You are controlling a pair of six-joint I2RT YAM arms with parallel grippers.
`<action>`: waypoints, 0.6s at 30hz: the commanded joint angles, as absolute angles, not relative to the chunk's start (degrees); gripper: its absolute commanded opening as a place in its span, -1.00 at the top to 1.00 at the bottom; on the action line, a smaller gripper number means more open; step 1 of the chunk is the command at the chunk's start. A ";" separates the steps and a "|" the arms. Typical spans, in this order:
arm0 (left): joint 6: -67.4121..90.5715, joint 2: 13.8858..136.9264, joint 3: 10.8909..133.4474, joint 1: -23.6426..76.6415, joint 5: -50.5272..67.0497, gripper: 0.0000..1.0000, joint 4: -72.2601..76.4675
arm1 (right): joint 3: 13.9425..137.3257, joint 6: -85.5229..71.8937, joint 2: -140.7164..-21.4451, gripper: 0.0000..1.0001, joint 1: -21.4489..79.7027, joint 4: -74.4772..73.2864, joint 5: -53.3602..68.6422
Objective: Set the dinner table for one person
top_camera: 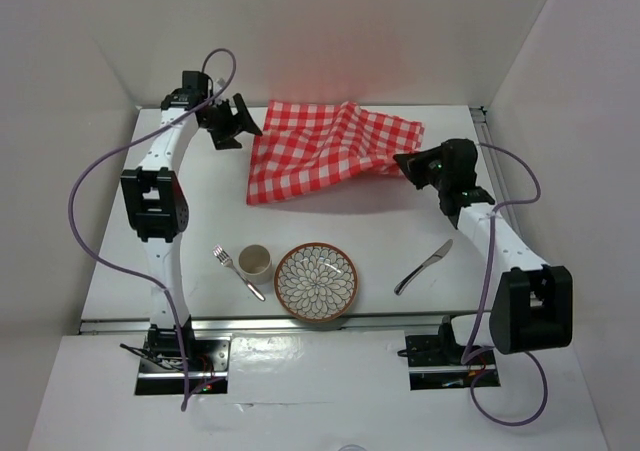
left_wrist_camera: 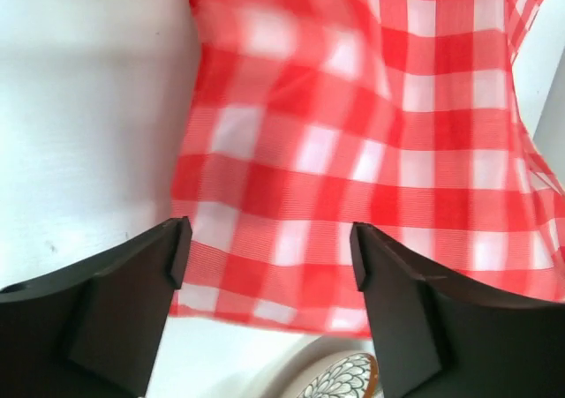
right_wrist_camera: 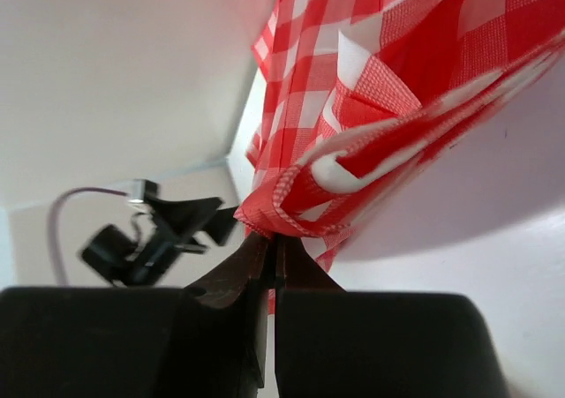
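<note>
White walls on three sides, and between them the broad white tabletop [top_camera: 340, 221], railed along its edges and carrying everything else. Toward its far middle, a red-and-white checked cloth [top_camera: 320, 151], rumpled and folded over itself rather than flat. Right hand [right_wrist_camera: 269, 239] clamped tight on the cloth's right corner, holding that corner raised off the surface, with the fabric hanging in folds from it. Left hand [top_camera: 232, 123] spread wide and gripping nothing, poised just beside the cloth's far left corner, checks visible below between its fingers. Looks like the cloth-spreading step, well before any place setting. Next, probably: lower the left hand onto its corner, pinch it, then draw both corners apart to flatten the fabric, taking care over how many layers get caught, given the folds. Nearer the arms, along the front edge: fork [top_camera: 236, 271], cup [top_camera: 254, 261] just beside it, patterned plate [top_camera: 316, 282], and a knife [top_camera: 423, 267] off to the right. All four apart from the cloth, yet squarely in the path of any pull toward the arms; likely to be dragged or toppled unless shifted first.
</note>
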State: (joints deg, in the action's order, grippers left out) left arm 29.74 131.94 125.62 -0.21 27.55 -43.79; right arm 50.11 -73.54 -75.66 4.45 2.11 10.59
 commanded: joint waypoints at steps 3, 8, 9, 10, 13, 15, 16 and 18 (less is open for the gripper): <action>28.21 122.74 115.08 -0.96 21.37 -0.76 -47.38 | 45.48 -62.58 -72.88 1.00 6.15 -4.92 7.21; 31.55 112.96 94.77 -2.89 25.30 -0.46 -41.40 | 38.85 -65.92 -70.22 1.00 6.15 -3.16 8.69; 32.51 112.42 90.66 -3.51 29.05 -0.39 -41.40 | 38.06 -65.92 -70.22 1.00 6.15 -2.64 8.70; 33.22 111.89 88.96 -4.04 30.48 -0.35 -40.70 | 38.06 -65.92 -70.83 1.00 6.15 -2.64 8.70; 35.50 109.70 84.21 -4.04 30.86 -0.35 -40.08 | 39.11 -65.30 -71.72 1.00 6.67 -3.16 8.70; 38.65 107.76 80.09 -4.04 28.23 -0.37 -37.45 | 39.11 -65.30 -72.33 1.00 6.68 -3.16 8.70; 39.54 107.14 78.94 -4.65 26.21 -0.37 -36.57 | 39.11 -65.30 -72.33 1.00 6.68 -3.16 8.70; 41.82 106.61 76.83 -5.19 26.19 -0.29 -33.58 | 39.11 -65.83 -72.33 1.00 6.68 -2.46 8.70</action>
